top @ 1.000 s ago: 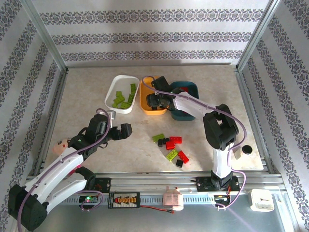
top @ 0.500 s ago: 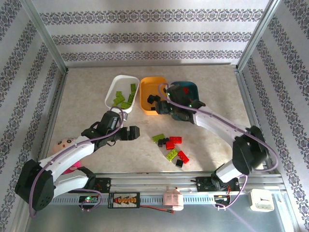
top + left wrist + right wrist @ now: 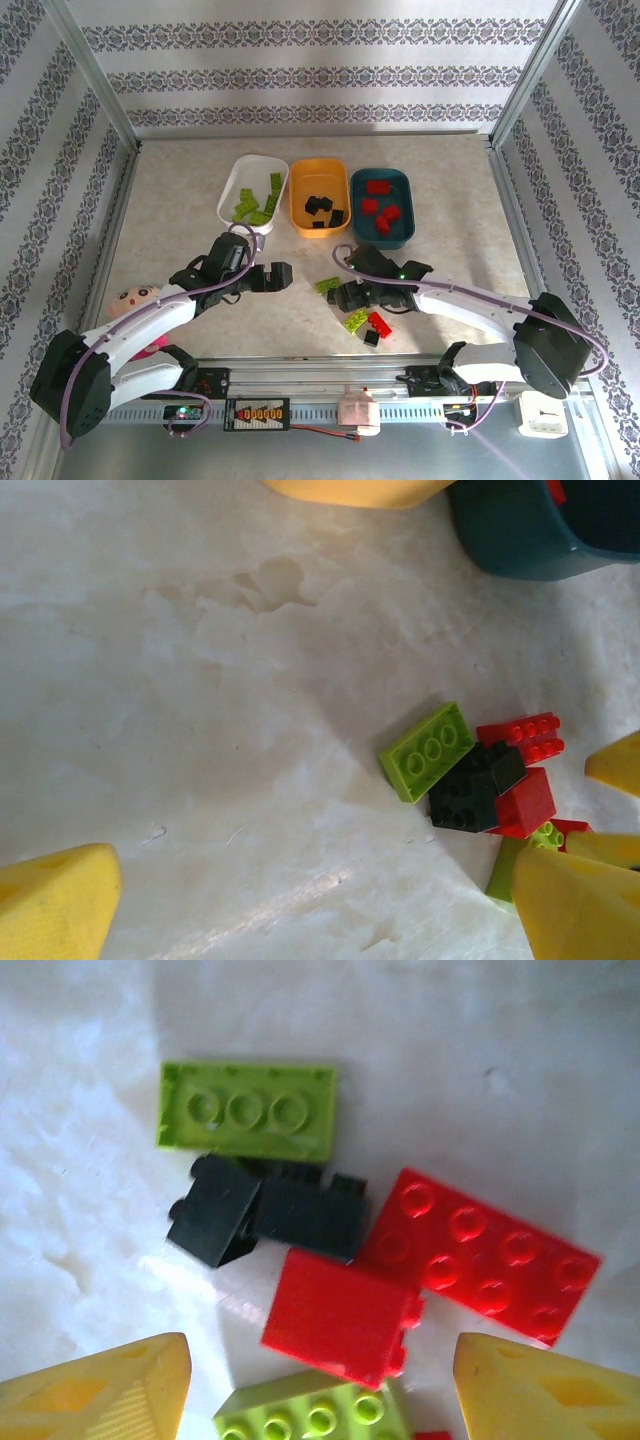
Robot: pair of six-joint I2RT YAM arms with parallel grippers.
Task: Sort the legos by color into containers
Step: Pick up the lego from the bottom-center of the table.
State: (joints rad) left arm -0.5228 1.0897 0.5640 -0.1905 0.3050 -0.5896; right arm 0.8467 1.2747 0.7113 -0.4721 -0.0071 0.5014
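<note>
Loose legos lie in a pile at the table's middle front: a lime brick [image 3: 247, 1110], two black ones [image 3: 265, 1210], a red studded plate [image 3: 480, 1250], a red brick [image 3: 340, 1315] and another lime brick [image 3: 320, 1415]. My right gripper [image 3: 320, 1400] [image 3: 345, 295] is open just above this pile, its yellow fingers on either side of the red brick and the near lime brick. To the pile's left my left gripper [image 3: 283, 276] [image 3: 310, 920] is open over bare table. The white tray [image 3: 235, 185] holds lime legos, the orange tray [image 3: 300, 195] black ones, the teal tray [image 3: 400, 225] red ones.
A pink doll-like toy [image 3: 135, 300] lies at the left front beside the left arm. Metal frame posts and patterned walls bound the table. Two more pieces, one red [image 3: 379, 323] and one black [image 3: 371, 338], lie at the pile's near side.
My right gripper has swung from over the orange tray back down to the pile. The left gripper has moved right, toward the pile.
</note>
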